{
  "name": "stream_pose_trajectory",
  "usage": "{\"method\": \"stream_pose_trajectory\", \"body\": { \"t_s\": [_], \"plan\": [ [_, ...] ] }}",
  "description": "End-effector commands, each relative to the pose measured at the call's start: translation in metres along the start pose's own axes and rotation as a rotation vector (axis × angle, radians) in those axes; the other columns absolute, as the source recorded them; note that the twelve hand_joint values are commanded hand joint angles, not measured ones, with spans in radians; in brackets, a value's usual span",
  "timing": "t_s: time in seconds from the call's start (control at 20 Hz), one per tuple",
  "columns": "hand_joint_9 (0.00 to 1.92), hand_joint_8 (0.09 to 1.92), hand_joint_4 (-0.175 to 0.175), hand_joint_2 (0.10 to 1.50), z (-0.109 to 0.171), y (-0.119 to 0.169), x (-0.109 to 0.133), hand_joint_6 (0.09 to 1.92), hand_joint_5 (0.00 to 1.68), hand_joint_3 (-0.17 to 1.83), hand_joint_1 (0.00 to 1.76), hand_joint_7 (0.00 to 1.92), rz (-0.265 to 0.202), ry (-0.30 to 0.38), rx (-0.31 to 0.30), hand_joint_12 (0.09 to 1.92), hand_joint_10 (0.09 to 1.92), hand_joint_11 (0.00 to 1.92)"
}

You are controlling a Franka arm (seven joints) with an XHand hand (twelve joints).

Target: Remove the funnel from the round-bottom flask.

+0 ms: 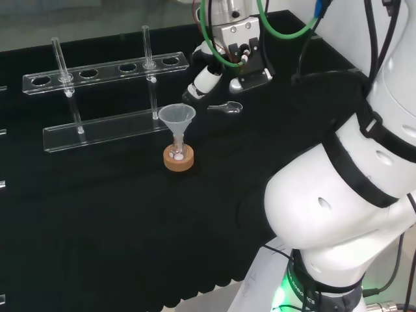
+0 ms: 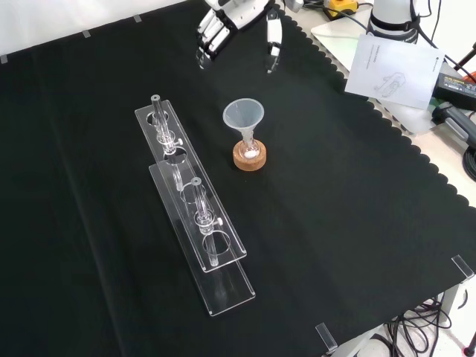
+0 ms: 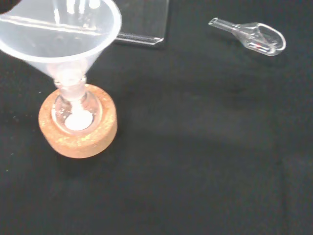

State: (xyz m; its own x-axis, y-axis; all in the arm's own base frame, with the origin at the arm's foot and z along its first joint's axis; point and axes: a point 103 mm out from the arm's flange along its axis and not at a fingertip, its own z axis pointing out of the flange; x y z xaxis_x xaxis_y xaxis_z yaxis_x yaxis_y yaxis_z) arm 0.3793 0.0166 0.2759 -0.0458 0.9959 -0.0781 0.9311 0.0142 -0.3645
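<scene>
We find the funnel [image 1: 177, 117] standing upright in the neck of the small round flask [image 3: 74, 110], which sits in a cork ring [image 1: 179, 159] near the middle of the black worktop [image 1: 97, 227]. In the front view the clear rack [image 2: 195, 210] lies just to its left. The hand [image 2: 232, 21] hangs above the cloth well apart from the funnel, empty, with its fingers [image 2: 211, 35] spread and the thumb set off from them. A small glass scoop [image 3: 254, 36] lies on the cloth below it.

We judge the funnel to be light, thin plastic, stiff enough but slippery, and the flask beneath it glass and easily tipped out of its ring. We would pinch the cone's rim or its upper wall and lift straight up, so that the stem clears the neck without dragging the flask along.
</scene>
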Motion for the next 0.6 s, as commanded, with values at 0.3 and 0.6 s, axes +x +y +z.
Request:
{"method": "stream_pose_trajectory", "body": {
  "t_s": [0.3,0.6],
  "plan": [
    [0.34,0.61,-0.007,0.66,0.004,0.025,0.041,0.09,0.20,0.24,0.51,0.08,-0.073,-0.041,0.050,1.40,0.66,0.28],
    [0.32,0.61,-0.005,0.67,0.017,0.037,0.047,0.09,0.20,0.22,0.53,0.07,-0.091,-0.053,0.061,1.42,0.68,0.27]
  ]
}}
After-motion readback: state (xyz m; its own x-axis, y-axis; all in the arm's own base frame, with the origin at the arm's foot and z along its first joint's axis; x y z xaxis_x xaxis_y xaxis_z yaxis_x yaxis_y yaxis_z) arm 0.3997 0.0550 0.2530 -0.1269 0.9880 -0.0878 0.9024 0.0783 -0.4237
